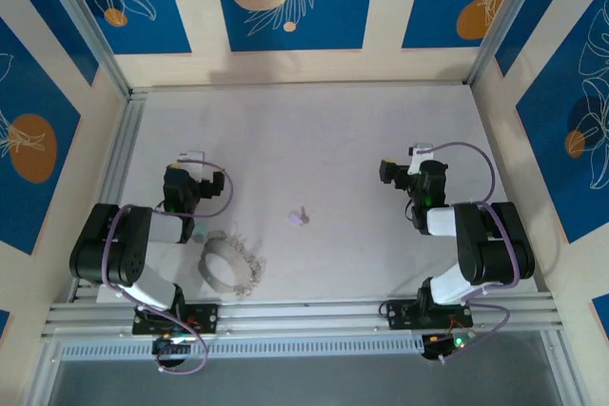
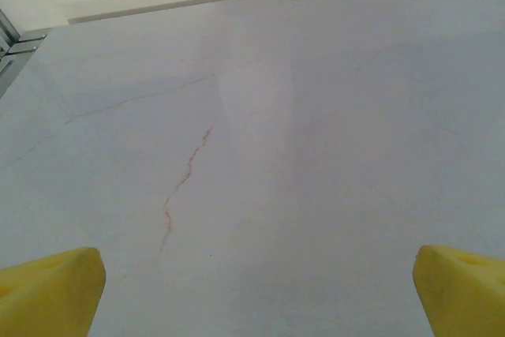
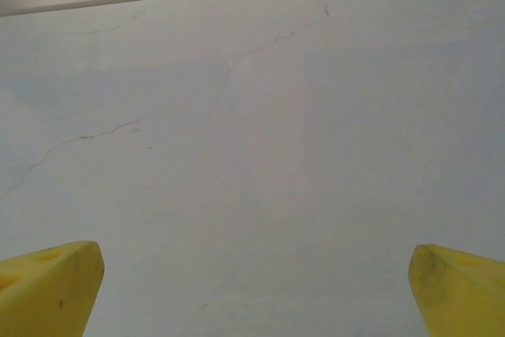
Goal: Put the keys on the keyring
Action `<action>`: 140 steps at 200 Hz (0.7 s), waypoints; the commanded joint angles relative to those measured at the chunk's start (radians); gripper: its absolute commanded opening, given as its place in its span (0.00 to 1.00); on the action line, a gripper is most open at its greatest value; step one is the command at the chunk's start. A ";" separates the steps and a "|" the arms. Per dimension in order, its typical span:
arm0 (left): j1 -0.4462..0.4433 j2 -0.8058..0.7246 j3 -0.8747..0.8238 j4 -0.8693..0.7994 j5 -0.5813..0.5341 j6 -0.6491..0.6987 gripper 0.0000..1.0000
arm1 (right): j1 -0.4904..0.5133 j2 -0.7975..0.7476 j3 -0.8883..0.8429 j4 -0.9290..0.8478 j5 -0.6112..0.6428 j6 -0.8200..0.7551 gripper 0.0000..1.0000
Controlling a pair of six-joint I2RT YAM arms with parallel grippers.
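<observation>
Yellow tool fingertips [image 2: 49, 290], pale veined table [image 2: 355, 116]

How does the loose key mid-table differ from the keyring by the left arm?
The keyring is a wide loop; the loose key is a tiny single piece. The keyring lies beside the left arm; the loose key sits midway between the arms. The keyring has small pieces strung along one side; the loose key lies alone. Both are pale and rest on the table.

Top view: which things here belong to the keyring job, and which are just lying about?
Job:
- keyring
- strung keys along its right side
- loose key, mid-table

Not the job:
- blue wall panels
- frame rails
</observation>
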 commanded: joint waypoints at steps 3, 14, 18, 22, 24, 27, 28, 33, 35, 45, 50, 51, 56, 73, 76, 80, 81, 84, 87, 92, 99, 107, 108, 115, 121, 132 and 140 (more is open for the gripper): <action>0.015 0.003 0.014 0.006 0.033 -0.001 1.00 | 0.006 0.007 0.005 0.037 0.023 -0.006 0.99; 0.015 0.002 0.014 0.006 0.033 -0.001 1.00 | 0.007 0.007 0.005 0.037 0.023 -0.006 0.99; 0.016 0.003 0.014 0.006 0.033 -0.002 1.00 | 0.007 0.007 0.005 0.037 0.023 -0.006 0.99; 0.016 0.002 0.014 0.006 0.033 -0.001 1.00 | 0.006 0.007 0.005 0.037 0.023 -0.006 0.99; 0.016 0.001 0.014 0.006 0.033 -0.001 1.00 | 0.007 0.007 0.005 0.037 0.022 -0.006 0.99; 0.015 0.003 0.014 0.005 0.033 -0.001 1.00 | 0.006 0.007 0.006 0.037 0.019 -0.006 0.99; 0.015 0.003 0.014 0.006 0.033 -0.001 1.00 | 0.006 0.007 0.007 0.037 0.020 -0.004 0.99; 0.015 0.003 0.015 0.006 0.033 -0.001 1.00 | 0.004 0.007 0.007 0.035 0.017 -0.005 0.99; 0.016 0.002 0.014 0.005 0.033 -0.001 1.00 | 0.004 0.007 0.007 0.035 0.016 -0.004 0.99; 0.015 0.003 0.014 0.006 0.033 -0.001 1.00 | -0.001 0.007 0.007 0.033 0.006 -0.002 0.99; 0.015 0.003 0.014 0.006 0.033 -0.001 1.00 | -0.004 0.007 0.006 0.032 0.000 -0.002 0.99; 0.015 0.002 0.014 0.006 0.033 -0.001 1.00 | -0.004 0.007 0.006 0.032 -0.001 -0.001 0.99; 0.016 0.002 0.014 0.006 0.033 -0.001 1.00 | -0.006 0.006 0.006 0.031 -0.005 0.000 0.99; 0.016 0.002 0.014 0.006 0.033 -0.001 1.00 | -0.007 0.007 0.008 0.031 -0.005 0.000 0.99; 0.015 0.001 0.013 0.006 0.033 -0.001 1.00 | -0.007 0.007 0.008 0.031 -0.005 -0.001 0.99; 0.015 0.003 0.014 0.005 0.033 -0.001 1.00 | -0.007 0.007 0.008 0.031 -0.005 0.000 0.99; 0.015 0.003 0.014 0.006 0.033 -0.001 1.00 | -0.007 0.007 0.008 0.031 -0.005 -0.001 0.99; 0.015 0.001 0.013 0.006 0.033 -0.001 1.00 | -0.007 0.007 0.008 0.031 -0.005 0.000 0.99; 0.015 0.002 0.014 0.006 0.033 -0.001 1.00 | -0.007 0.007 0.008 0.031 -0.005 -0.001 0.99; 0.016 0.002 0.014 0.005 0.033 -0.001 1.00 | -0.007 0.007 0.008 0.031 -0.005 0.000 0.99; 0.015 0.003 0.014 0.006 0.033 -0.001 1.00 | -0.007 0.007 0.008 0.031 -0.005 0.001 0.99; 0.017 0.003 0.018 -0.003 0.039 -0.004 1.00 | -0.007 0.007 0.008 0.031 -0.005 0.001 0.99; 0.018 0.003 0.019 -0.004 0.041 -0.004 1.00 | -0.007 0.007 0.008 0.031 -0.005 0.002 0.99; 0.026 0.004 0.024 -0.013 0.055 -0.009 1.00 | -0.008 0.008 0.008 0.030 -0.007 0.001 0.99; 0.026 0.003 0.024 -0.011 0.056 -0.008 1.00 | -0.008 0.007 0.010 0.029 -0.005 0.001 0.99; 0.024 -0.020 0.028 -0.034 0.023 -0.010 1.00 | -0.002 -0.006 0.009 0.026 0.039 0.012 0.99; 0.011 -0.080 0.044 -0.115 -0.012 -0.008 1.00 | -0.004 -0.043 0.022 -0.034 0.031 0.014 0.99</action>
